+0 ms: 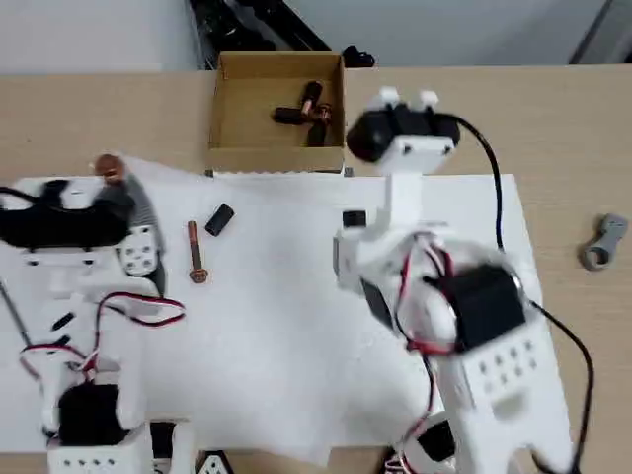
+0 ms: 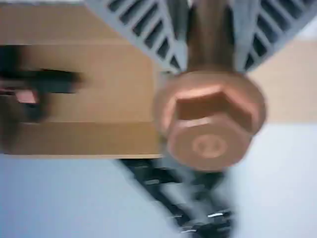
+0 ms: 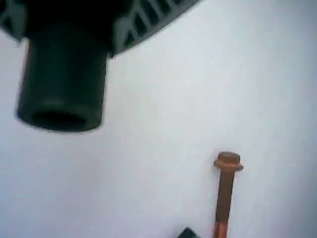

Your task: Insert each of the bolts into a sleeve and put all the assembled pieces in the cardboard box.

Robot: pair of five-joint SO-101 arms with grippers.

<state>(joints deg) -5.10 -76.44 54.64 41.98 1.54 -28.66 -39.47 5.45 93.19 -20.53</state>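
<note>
Bolt (image 2: 210,119): you are holding its shank in the left fingers (image 2: 143,25), head jutting beyond the tips. The right fingers (image 3: 148,17) are gripping a sleeve (image 3: 62,79), its open end hanging clear, well apart from the bolt, so the two axes are still needing alignment.

The loose bolt (image 3: 226,191) is cut off by the picture's edge, as is a second sleeve (image 3: 187,233). The held sleeve's (image 3: 63,84) upper end is hidden within the right gripper (image 3: 67,29). The pieces (image 1: 308,109) in the cardboard box (image 1: 229,118) cannot be counted.
</note>
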